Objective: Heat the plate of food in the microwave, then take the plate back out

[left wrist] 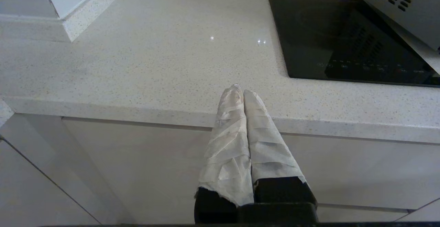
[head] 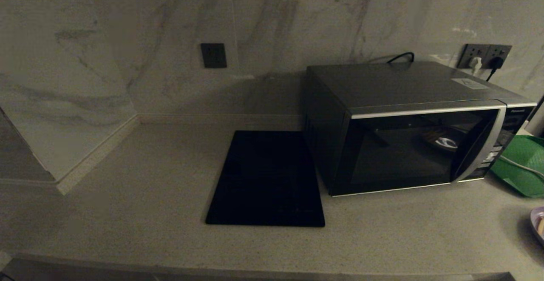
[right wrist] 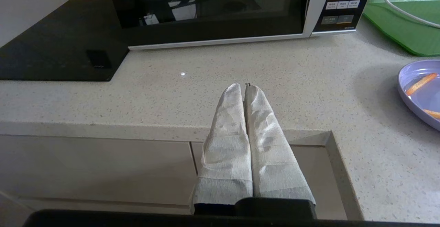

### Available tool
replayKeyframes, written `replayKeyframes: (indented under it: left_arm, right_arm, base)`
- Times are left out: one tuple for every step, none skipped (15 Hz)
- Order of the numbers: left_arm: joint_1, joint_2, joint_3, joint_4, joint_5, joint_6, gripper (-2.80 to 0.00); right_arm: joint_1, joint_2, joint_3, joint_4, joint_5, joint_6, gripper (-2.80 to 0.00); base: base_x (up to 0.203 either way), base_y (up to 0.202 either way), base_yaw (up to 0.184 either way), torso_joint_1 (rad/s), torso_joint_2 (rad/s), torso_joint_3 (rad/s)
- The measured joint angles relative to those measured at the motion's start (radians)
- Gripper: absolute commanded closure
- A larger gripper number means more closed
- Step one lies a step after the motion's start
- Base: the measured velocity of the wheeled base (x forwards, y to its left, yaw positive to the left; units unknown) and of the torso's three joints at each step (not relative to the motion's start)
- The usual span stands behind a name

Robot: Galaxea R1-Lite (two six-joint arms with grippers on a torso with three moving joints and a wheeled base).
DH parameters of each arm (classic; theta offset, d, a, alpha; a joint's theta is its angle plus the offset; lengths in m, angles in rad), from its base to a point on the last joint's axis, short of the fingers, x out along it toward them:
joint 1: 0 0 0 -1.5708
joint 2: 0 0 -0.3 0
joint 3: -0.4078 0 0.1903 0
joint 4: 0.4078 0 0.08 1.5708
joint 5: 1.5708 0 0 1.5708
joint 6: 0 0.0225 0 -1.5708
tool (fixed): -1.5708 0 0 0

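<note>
Microwave: the microwave (head: 408, 132) is sitting on the worktop (head: 148, 213) against the marble wall, at the right of the head view; its dark glass door is being kept closed, with the button panel (right wrist: 342, 3) at its right end
Plate of food: the plate of food (right wrist: 421, 93) is lying on the worktop in front of and to the right of the microwave, well apart from it; only its left part is being shown, with thin orange fries on it
Black cooktop: a flat black cooktop (head: 265, 179) is lying just beside the microwave's left side
Green tray: a green tray (head: 520, 166) is resting right of the microwave, behind the plate, and a white cord is being trailed across it
Left claw: the left claw (left wrist: 240, 91) is being held at the front edge of the worktop, left of the cooktop; its wrapped fingers are pressed together on nothing
Right claw: the right claw (right wrist: 244, 87) is being held at the front edge of the worktop before the microwave door, left of the plate; its wrapped fingers are pressed together, empty
</note>
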Motion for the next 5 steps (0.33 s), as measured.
replayKeyframes:
  left_arm:
    - [0.0,0.0,0.0,0.0,0.0,0.0,0.0]
    - [0.0,0.0,0.0,0.0,0.0,0.0,0.0]
    - [0.0,0.0,0.0,0.0,0.0,0.0,0.0]
    - [0.0,0.0,0.0,0.0,0.0,0.0,0.0]
    - [0.0,0.0,0.0,0.0,0.0,0.0,0.0]
  right_arm:
    - [0.0,0.0,0.0,0.0,-0.003,-0.001,0.0]
    - [0.0,0.0,0.0,0.0,-0.007,-0.001,0.0]
    - [0.0,0.0,0.0,0.0,-0.009,0.004,0.0]
    - [0.0,0.0,0.0,0.0,-0.01,0.013,0.0]
    - [0.0,0.0,0.0,0.0,-0.013,0.02,0.0]
  base:
    - [0.0,0.0,0.0,0.0,0.0,0.0]
    - [0.0,0.0,0.0,0.0,0.0,0.0]
    - [0.0,0.0,0.0,0.0,0.0,0.0]
    - [0.0,0.0,0.0,0.0,0.0,0.0]
    - [0.0,0.0,0.0,0.0,0.0,0.0]
